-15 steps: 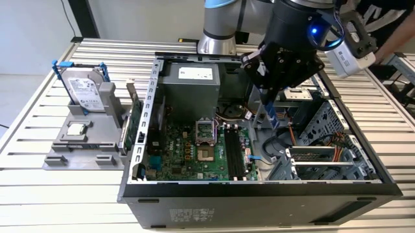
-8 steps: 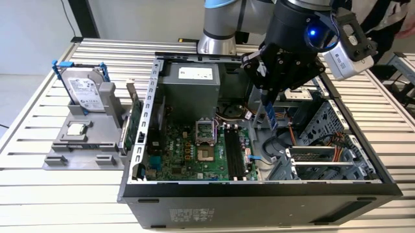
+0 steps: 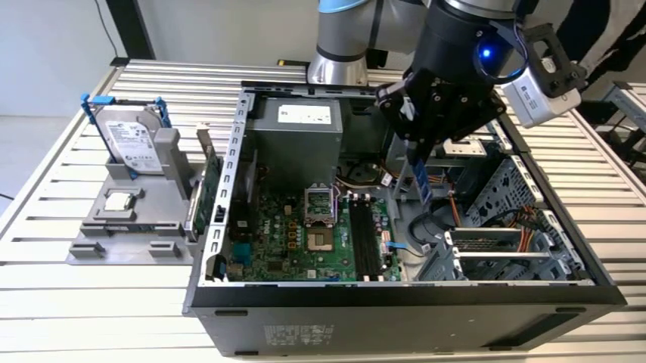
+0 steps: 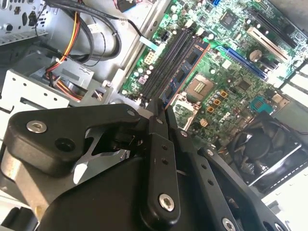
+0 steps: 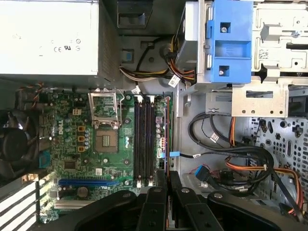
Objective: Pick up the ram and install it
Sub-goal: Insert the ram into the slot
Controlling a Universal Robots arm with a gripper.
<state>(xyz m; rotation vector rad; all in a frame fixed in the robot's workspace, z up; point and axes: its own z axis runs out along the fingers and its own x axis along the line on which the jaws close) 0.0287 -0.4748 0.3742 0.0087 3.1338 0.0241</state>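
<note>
The gripper (image 3: 418, 144) pinches the ram (image 3: 423, 178), hanging upright in the exterior view (first wrist view: thin edge beside the memory slots (image 5: 143, 139)).

Slatted metal table (image 3: 60, 302): open computer case (image 3: 404, 325), grey parts holder (image 3: 131, 238) beside it.

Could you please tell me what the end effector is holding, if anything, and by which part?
The end effector holds the ram by its upper end; the rest hangs below.
</note>
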